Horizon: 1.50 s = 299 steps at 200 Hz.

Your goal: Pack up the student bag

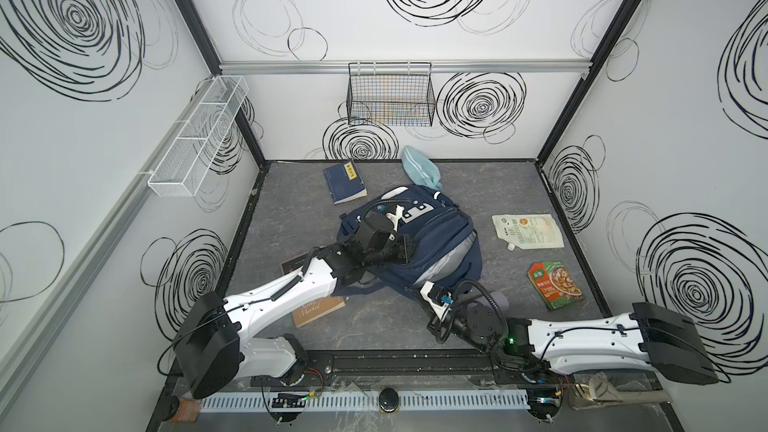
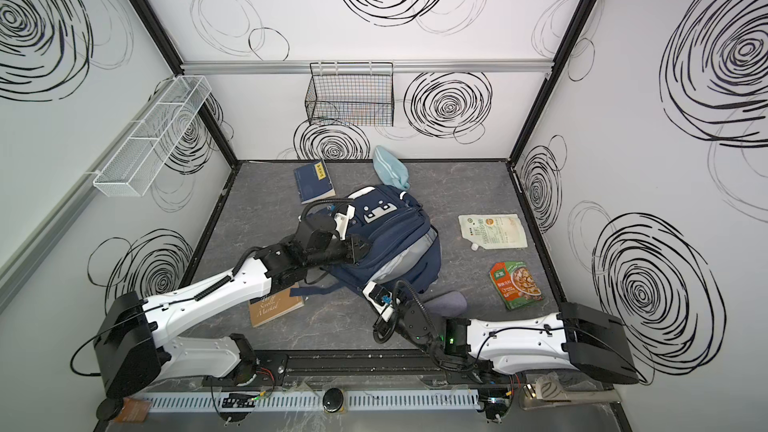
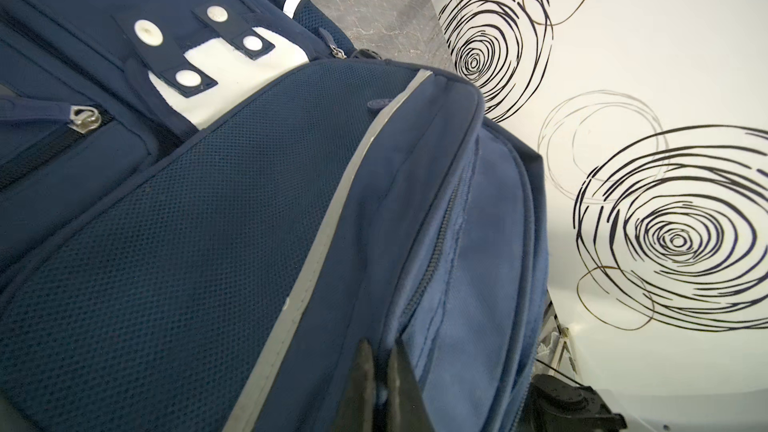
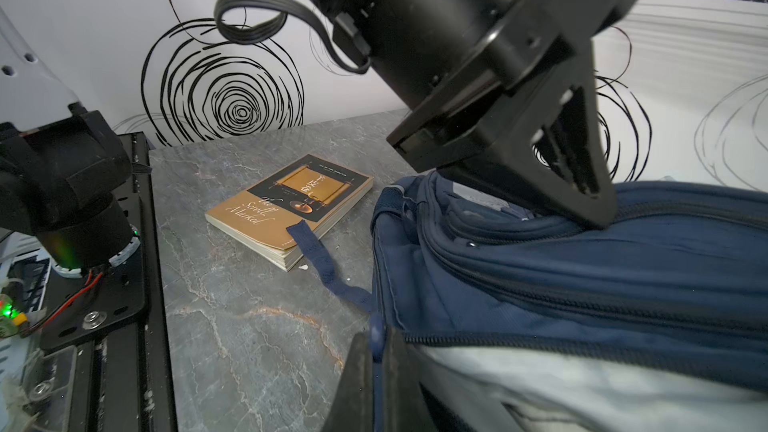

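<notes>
Shows the student bag (image 1: 436, 230) lying front-up in the middle of the desk (image 1: 374, 338), main zipper partly undone on the near side and pale lining (image 1: 451, 259) exposed. Clamps the left gripper (image 3: 382, 353), jaws closed, on a fold of navy fabric at the front pocket, probably to pin the soft bag down and hold the seam taut. Pinches with the right gripper (image 4: 377, 363), jaws shut, apparently on the small blue zipper pull (image 4: 376, 334) at the bag's near corner, likely for dragging the mouth wider. Leaves everything else unpacked around the bag: navy book (image 1: 345, 182) and light blue pouch (image 1: 419, 168) behind it, white spouted pouch (image 1: 528, 231) and green-orange food packet (image 1: 556, 284) well apart on the right, brown book (image 4: 286, 201) just beside, a bag strap (image 4: 311, 253) draped over its corner. Suggests packing barely begun, pending a wide enough opening.
</notes>
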{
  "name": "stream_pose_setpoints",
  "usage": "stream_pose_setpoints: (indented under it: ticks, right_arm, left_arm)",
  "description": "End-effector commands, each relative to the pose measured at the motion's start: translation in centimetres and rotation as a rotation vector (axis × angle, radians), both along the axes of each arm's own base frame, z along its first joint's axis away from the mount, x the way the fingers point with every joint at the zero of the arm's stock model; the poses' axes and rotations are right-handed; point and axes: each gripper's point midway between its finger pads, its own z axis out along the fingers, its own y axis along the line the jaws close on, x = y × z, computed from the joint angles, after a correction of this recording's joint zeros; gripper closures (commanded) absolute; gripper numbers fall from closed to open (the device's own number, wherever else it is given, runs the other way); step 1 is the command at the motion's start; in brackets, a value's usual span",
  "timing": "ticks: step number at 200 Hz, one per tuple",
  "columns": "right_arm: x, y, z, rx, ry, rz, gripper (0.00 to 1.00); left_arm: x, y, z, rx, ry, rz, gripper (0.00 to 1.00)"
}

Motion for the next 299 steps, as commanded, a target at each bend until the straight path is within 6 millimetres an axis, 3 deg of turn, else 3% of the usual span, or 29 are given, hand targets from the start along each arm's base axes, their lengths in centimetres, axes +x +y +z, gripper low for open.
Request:
stream_pose_setpoints:
  ticks: [1,55,94,165,237,262,288,299]
  right_arm:
    - [-0.9,1.7,1.7,0.04,-0.055,0.055,1.0]
    - [-1.1,3.8,-0.1,-0.02,-0.103,0.094,1.0]
    - [0.1,3.6,-0.4,-0.003,-0.146,0.049,1.0]
    - [1.0,5.5,-3.4,-0.092,-0.119,0.115,1.0]
    - [2.8,7.5,-5.1,-0.13,-0.113,0.122,1.0]
    - [2.7,7.8,-5.4,-0.135,-0.109,0.131,1.0]
    - [2.9,7.1,-4.8,-0.128,-0.074,0.107,1.0]
    - [2.9,6.8,-4.7,-0.124,-0.042,0.105,0.87]
  left_arm:
    - [2.7,-1.3,9.2,-0.272,-0.162,0.071,1.0]
    - [2.4,-1.6,10.3,-0.339,-0.13,0.076,1.0]
    - [2.5,-1.2,11.1,-0.35,-0.143,0.095,1.0]
    - [1.7,-2.2,11.7,-0.422,-0.088,0.051,1.0]
    - [1.6,-2.4,12.0,-0.426,-0.096,0.036,1.0]
    - [1.6,-2.7,11.5,-0.394,-0.104,0.013,1.0]
    - [1.8,-2.7,9.8,-0.294,-0.135,-0.021,1.0]
    - [2.1,-2.3,8.4,-0.255,-0.132,-0.028,1.0]
